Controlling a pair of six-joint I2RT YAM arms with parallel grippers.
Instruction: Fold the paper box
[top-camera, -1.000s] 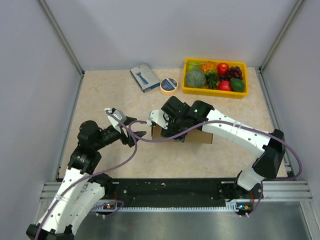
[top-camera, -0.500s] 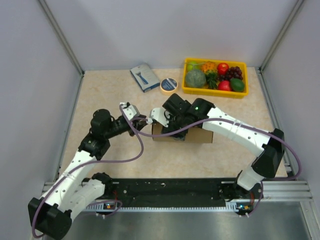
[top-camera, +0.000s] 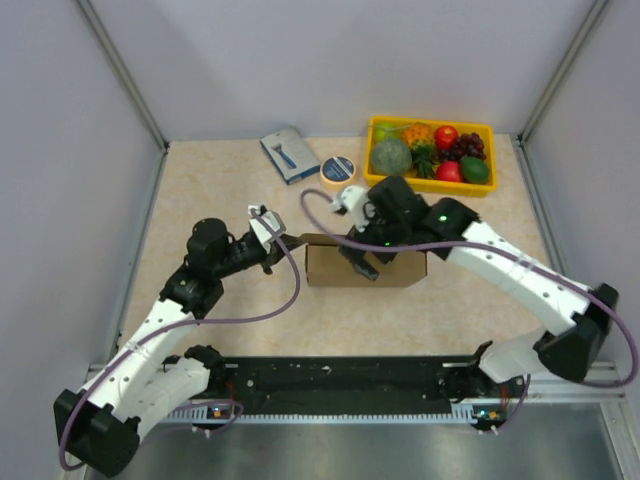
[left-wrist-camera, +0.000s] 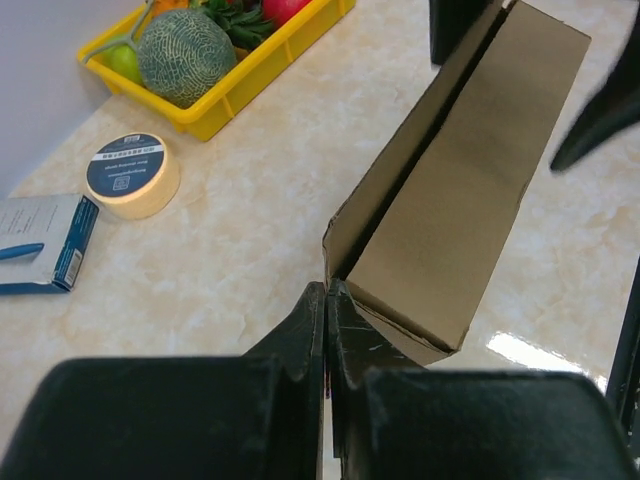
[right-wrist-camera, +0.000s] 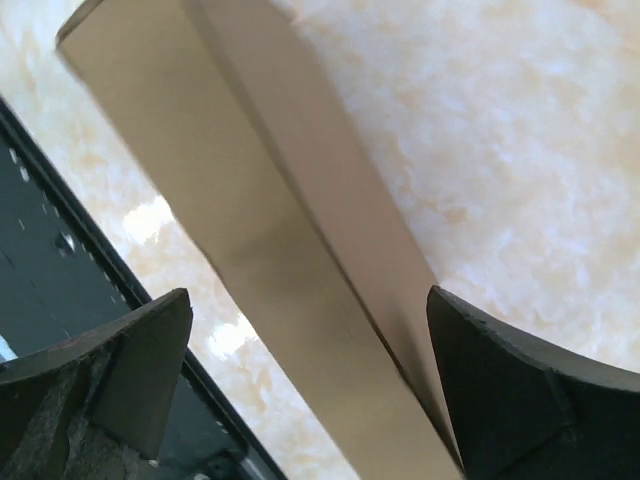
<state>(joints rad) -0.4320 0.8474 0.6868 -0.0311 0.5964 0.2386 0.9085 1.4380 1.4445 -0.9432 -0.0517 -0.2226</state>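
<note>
Top external: tape roll beyond paper box

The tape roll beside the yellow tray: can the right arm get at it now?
Probably yes. The right gripper hangs open and empty over the paper box, and only bare table lies between it and the tape roll.

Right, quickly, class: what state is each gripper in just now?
Left gripper: shut, fingers pinching an end flap of the paper box.
Right gripper: open, fingers spread either side of the box, not gripping it.
</note>
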